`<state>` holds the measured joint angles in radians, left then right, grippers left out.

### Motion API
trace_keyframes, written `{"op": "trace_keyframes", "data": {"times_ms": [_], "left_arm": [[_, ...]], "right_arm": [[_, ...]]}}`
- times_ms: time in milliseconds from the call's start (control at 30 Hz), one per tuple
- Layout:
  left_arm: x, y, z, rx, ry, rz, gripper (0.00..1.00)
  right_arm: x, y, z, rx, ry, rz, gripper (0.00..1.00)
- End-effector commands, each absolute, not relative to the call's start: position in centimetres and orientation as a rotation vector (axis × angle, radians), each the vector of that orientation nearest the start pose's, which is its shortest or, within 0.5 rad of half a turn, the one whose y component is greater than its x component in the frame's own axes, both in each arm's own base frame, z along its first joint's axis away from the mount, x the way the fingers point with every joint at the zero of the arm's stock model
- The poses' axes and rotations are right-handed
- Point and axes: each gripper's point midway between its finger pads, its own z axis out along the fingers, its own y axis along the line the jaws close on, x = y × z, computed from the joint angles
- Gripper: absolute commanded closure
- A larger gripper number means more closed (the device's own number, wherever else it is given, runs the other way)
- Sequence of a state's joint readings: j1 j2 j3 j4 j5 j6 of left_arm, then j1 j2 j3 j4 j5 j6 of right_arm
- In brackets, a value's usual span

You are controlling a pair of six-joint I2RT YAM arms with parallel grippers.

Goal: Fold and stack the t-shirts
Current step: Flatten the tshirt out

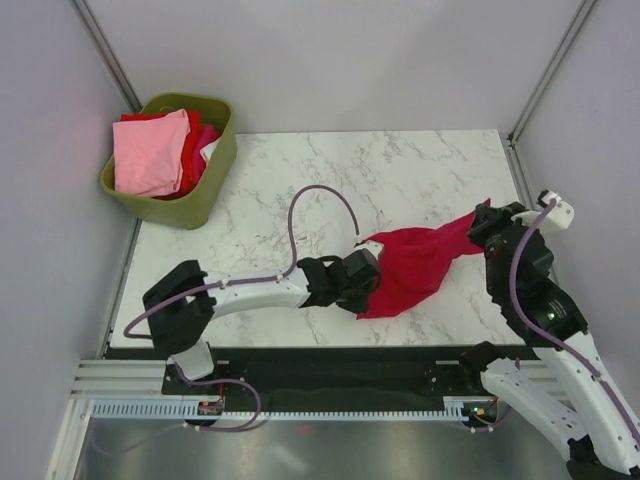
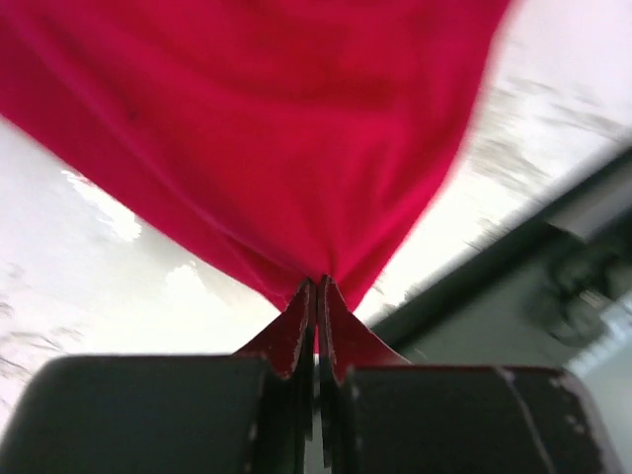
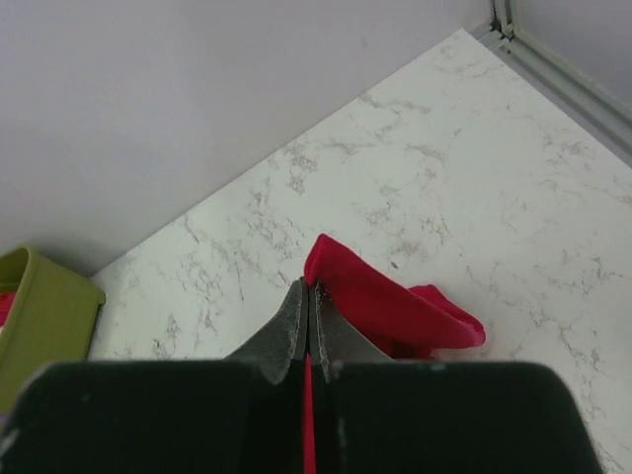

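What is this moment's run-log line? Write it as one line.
left gripper: shut on crimson red cloth t-shirt | right gripper: shut on it | state: t-shirt spans between both, not yet folded

Bright, even, diffuse light fills the overhead view, leaving only faint soft shadows on the white marbled tabletop [image 1: 400, 170] beside the olive-green plastic basket [image 1: 222, 165]. The left wrist view is blurred: the crimson red cloth t-shirt [image 2: 276, 118] smears at its right edge (the tabletop behind glares white). The right wrist view is crisp.
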<state>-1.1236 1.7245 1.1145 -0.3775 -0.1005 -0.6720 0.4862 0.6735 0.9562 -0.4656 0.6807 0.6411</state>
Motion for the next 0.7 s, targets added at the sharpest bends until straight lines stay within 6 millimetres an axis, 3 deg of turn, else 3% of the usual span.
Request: {"op": "trace_keyframes", "data": {"times_ms": [0,67,100,133,200,233,267,300,333,367,400,433,467,533,567,600,667], "left_arm": [[12.7,-40.5,13.9,0.694,2.434,-0.824,0.98],[11.0,-41.9,16.8,0.749,2.385,-0.909,0.98],[8.9,-42.7,18.0,0.818,2.376,-0.997,0.98],[8.3,-43.1,20.4,0.821,2.335,-1.084,0.98],[7.7,-43.0,23.0,0.811,2.289,-1.195,0.98],[8.0,-42.3,25.3,0.768,2.215,-1.264,0.98],[9.9,-41.1,26.5,0.673,2.212,-1.325,0.98],[11.2,-39.9,27.3,0.607,2.198,-1.386,0.98],[12.0,-37.4,26.8,0.536,2.191,-1.448,0.98],[16.1,-35.0,27.9,0.356,2.148,-1.541,0.98],[18.0,-33.1,27.0,0.252,2.155,-1.533,0.98],[19.4,-30.9,24.2,0.143,2.210,-1.479,0.98],[22.2,-27.9,23.0,-0.001,2.214,-1.398,0.97],[23.6,-25.2,19.3,-0.137,2.292,-1.296,0.86],[25.0,-23.6,17.2,-0.216,2.326,-1.193,0.51],[24.9,-22.6,15.5,-0.270,2.385,-1.109,0.32],[25.1,-21.5,13.7,-0.277,2.420,-0.983,0.20]], "right_arm": [[23.9,0.3,36.6,0.707,1.455,0.214,0.98],[23.1,-0.6,37.8,0.740,1.408,0.214,0.98],[22.7,-0.9,38.3,0.746,1.391,0.221,0.98],[22.6,-1.0,38.7,0.745,1.382,0.223,0.98],[22.6,-0.9,39.6,0.723,1.384,0.220,0.99],[22.7,-0.6,40.3,0.710,1.384,0.232,1.00],[22.9,-0.4,40.4,0.700,1.390,0.235,1.00],[23.4,0.0,40.2,0.689,1.410,0.225,1.00],[23.6,0.2,40.5,0.680,1.416,0.229,1.00],[24.0,0.8,40.3,0.665,1.433,0.238,1.00],[24.8,1.4,39.9,0.652,1.460,0.231,1.00],[25.2,1.8,39.7,0.642,1.474,0.236,1.00],[25.7,2.5,39.3,0.624,1.498,0.247,1.00],[27.2,3.9,37.9,0.594,1.561,0.243,1.00],[27.7,4.7,37.2,0.571,1.595,0.254,1.00],[28.6,5.4,36.2,0.555,1.635,0.244,1.00],[29.4,6.4,34.8,0.533,1.685,0.248,1.00]]}}
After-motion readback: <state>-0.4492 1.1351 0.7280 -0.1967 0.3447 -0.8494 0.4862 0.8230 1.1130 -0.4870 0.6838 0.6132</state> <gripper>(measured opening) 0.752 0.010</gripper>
